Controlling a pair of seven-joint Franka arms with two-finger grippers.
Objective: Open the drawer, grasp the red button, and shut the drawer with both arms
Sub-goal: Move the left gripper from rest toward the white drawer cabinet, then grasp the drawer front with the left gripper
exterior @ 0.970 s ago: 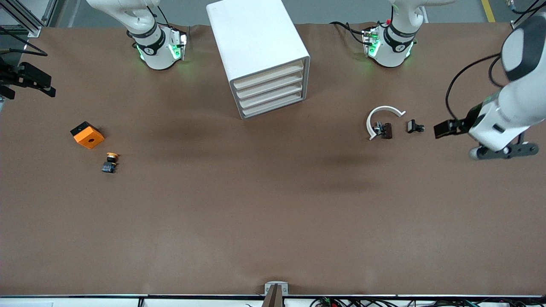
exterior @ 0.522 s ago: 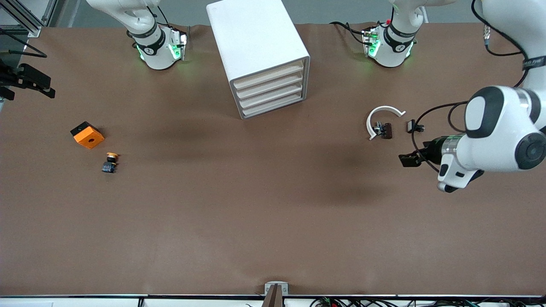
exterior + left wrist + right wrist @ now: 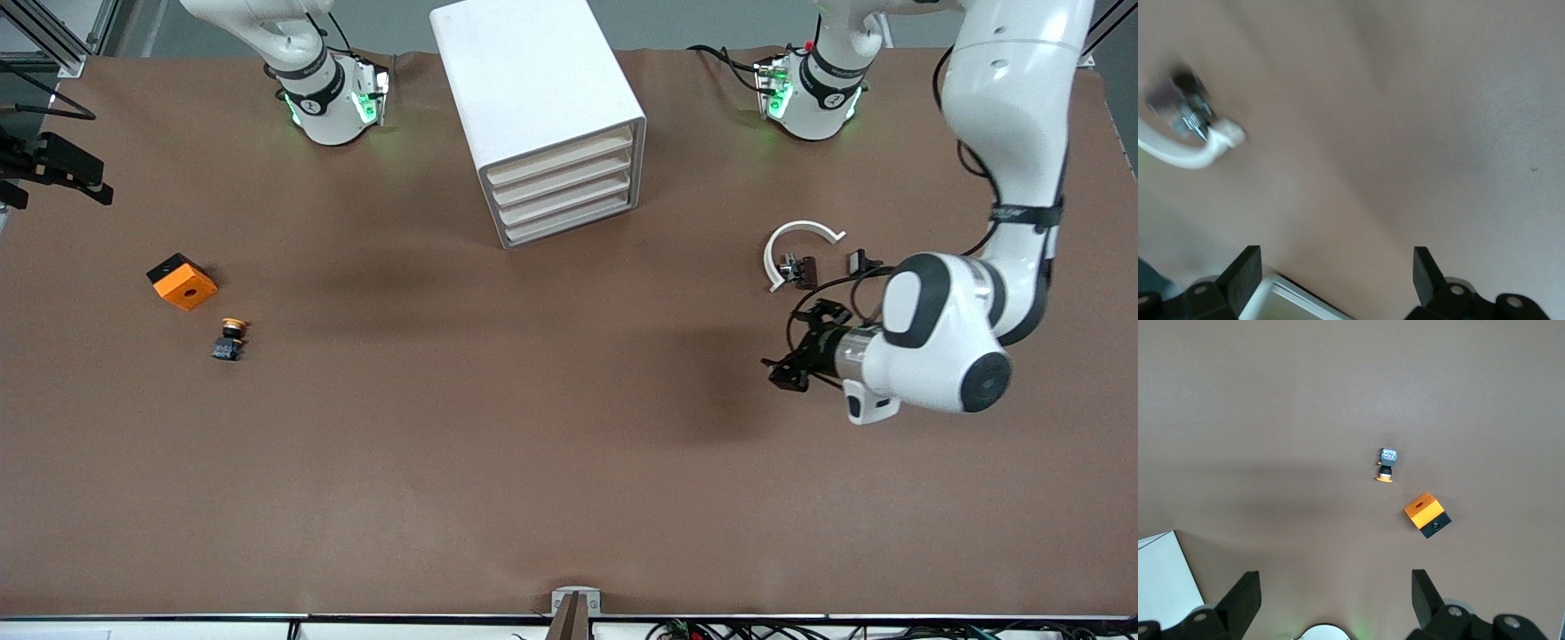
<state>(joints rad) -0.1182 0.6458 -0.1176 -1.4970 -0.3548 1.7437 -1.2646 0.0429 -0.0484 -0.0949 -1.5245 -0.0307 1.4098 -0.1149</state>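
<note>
Brown covering lies over the whole table (image 3: pixel 551 444), and it carries only a few things. Largest is the white cabinet (image 3: pixel 533 98), which stands between my two bases. All four drawers are closed; the drawer (image 3: pixel 560 162) I must open is one of them, and I cannot tell yet which. It is well apart from both my hands.

My left arm (image 3: pixel 996 178) is what has changed. One second ago it was at the table edge on its own end; now it has swung inward and bent down. My left gripper (image 3: pixel 787 360) hangs low over bare table, with the white curved piece (image 3: pixel 797 240) and two small dark parts (image 3: pixel 805 271) just beside it, toward my base. Its fingers stand apart and hold nothing, as the left wrist view shows.

My right gripper (image 3: pixel 1331 600) waits high at the edge on the right arm's end, fingers also apart and empty. Under it are the orange cube (image 3: pixel 181 281) and the small button with yellow-orange cap (image 3: pixel 230 338).

A red-capped button I do not see anywhere; I judge it is inside a drawer. So the task is only at its start: the left hand approaches, but it has still to turn toward the cabinet front.
</note>
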